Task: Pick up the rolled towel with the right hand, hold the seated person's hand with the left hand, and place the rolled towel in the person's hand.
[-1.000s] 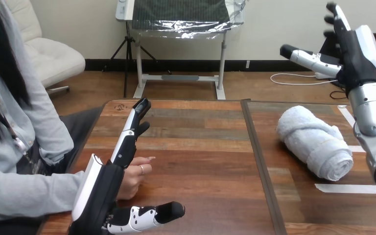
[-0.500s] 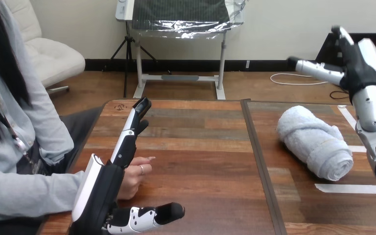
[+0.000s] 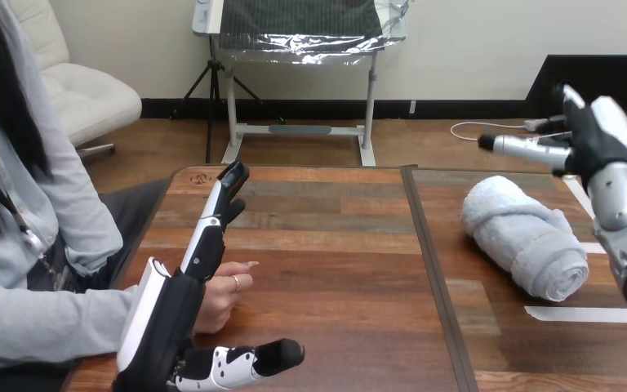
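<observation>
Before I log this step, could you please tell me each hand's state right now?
Left hand: open, fingers straight beside the person's hand.
Right hand: open, holding nothing.

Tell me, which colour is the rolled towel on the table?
The rolled towel is pale grey-blue, seen in the head view.

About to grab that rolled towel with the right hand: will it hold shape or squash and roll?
The rolled towel looks thick and soft, so it will probably squash under the right hand. Likely light for its bulk. Lying on its side on the table, it may roll if nudged, and its outer flap could unwind.
</observation>
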